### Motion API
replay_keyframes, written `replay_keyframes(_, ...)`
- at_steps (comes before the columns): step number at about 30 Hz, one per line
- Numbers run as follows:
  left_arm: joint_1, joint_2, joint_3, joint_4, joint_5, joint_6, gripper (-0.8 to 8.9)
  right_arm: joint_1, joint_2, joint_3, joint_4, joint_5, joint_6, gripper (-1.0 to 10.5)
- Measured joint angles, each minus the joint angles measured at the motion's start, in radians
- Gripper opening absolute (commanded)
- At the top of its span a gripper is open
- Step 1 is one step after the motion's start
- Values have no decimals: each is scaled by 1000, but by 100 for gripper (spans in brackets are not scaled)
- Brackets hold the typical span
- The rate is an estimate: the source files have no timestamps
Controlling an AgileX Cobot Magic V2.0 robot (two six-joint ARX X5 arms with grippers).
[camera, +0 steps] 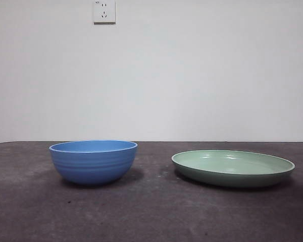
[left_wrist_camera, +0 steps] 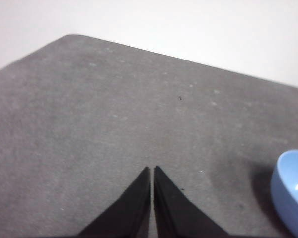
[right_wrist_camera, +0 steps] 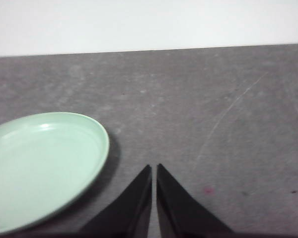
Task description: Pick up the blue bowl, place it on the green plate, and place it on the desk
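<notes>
Front view: blue bowl (camera: 93, 161) and green plate (camera: 233, 168) apart on worktop (camera: 151, 212). Nothing done. Left end effector (left_wrist_camera: 152, 171), right end effector (right_wrist_camera: 154, 168) closed, empty.

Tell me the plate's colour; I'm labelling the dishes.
The plate is pale sage green, plain and unpatterned; the right wrist view shows it best.

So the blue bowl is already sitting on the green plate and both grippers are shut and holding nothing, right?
Not quite. The front view shows the blue bowl standing on the desk beside the green plate, apart from it. The rest holds: the left gripper and right gripper are shut and hold nothing.
</notes>
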Motion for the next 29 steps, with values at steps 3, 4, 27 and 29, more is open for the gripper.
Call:
replay_keyframes(3,0,0,0,0,0,-58,10,0,0,0,0,-21,75,11)
replay_keyframes(4,0,0,0,0,0,-75,10,0,0,0,0,-21,99,11)
replay_keyframes(27,0,117,335,-137,92,-248,11,0,60,296,-35,-74,258,11)
replay_keyframes(29,0,164,391,-164,133,-219,11,0,98,351,-66,-81,244,11)
